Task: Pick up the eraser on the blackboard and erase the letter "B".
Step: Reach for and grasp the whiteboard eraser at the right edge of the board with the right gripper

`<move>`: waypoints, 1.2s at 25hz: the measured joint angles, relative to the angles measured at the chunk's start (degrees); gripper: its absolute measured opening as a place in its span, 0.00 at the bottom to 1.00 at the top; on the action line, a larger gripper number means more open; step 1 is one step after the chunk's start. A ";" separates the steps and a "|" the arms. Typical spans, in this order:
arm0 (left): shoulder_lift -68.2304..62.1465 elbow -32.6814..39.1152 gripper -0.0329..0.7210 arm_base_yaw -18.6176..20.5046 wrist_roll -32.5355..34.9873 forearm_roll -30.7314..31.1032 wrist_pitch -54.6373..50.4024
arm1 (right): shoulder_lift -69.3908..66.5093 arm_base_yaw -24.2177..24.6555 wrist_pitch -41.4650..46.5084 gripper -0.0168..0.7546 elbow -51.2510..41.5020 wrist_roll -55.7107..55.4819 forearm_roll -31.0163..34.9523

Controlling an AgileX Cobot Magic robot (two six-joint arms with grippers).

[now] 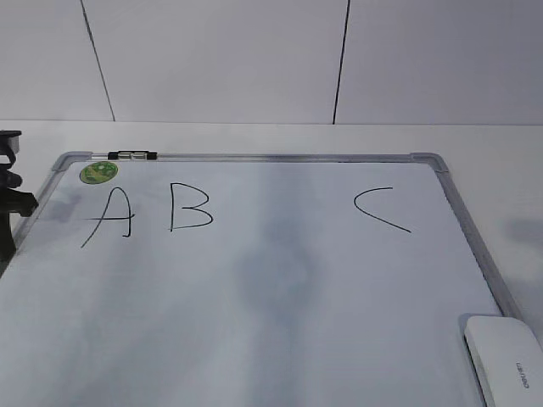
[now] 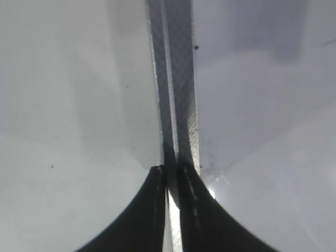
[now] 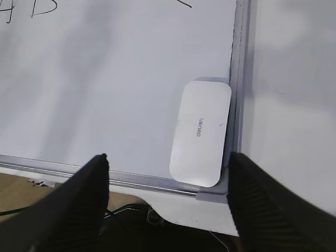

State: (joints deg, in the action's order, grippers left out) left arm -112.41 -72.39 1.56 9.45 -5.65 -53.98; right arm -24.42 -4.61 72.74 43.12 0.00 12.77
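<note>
The blackboard point(image 1: 280, 322) lies flat, a white board in a silver frame, with "A", the letter "B" point(image 1: 173, 208) and "C" drawn along its far side. Lying on the board's near right corner is the eraser point(image 1: 506, 358), a white rounded block. From above that corner my right gripper point(image 3: 168, 156) looks down, open and empty, with the eraser point(image 3: 200, 134) just beyond the fingertips, towards the right finger. My left gripper point(image 2: 172, 170) is at the board's left edge, its jaws pinched onto the silver frame strip point(image 2: 181, 79). Its arm point(image 1: 12, 203) shows dark at the left edge.
A small black-and-silver marker point(image 1: 132, 155) rests on the far frame above a round green sticker point(image 1: 98, 173). White tabletop point(image 1: 492, 140) surrounds the board, with a wall behind. Below the table's near edge, dark cables point(image 3: 131, 210) show.
</note>
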 joint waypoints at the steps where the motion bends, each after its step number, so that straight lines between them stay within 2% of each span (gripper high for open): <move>1: 0.00 0.00 0.08 0.00 -0.23 0.00 0.00 | 0.00 0.00 0.00 0.74 0.00 0.00 0.00; 8: -0.08 0.00 0.07 0.00 -0.48 -0.03 -0.10 | -0.10 0.00 0.00 0.74 0.00 0.00 0.00; 12: -0.08 0.00 0.07 0.00 -0.48 -0.03 -0.10 | -2.45 0.00 0.00 0.75 0.00 -3.71 0.08; 18: -0.08 0.00 0.07 0.00 -0.50 -0.12 -0.10 | -10.86 0.00 -0.10 0.82 0.00 -8.15 0.12; 30: -0.08 0.00 0.07 0.04 -0.50 -1.12 -0.10 | -30.28 0.00 -1.22 0.82 0.00 -8.74 -1.28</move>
State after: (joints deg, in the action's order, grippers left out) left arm -112.49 -72.39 1.60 8.94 -6.78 -54.08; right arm -54.70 -4.61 71.51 43.12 -8.74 11.49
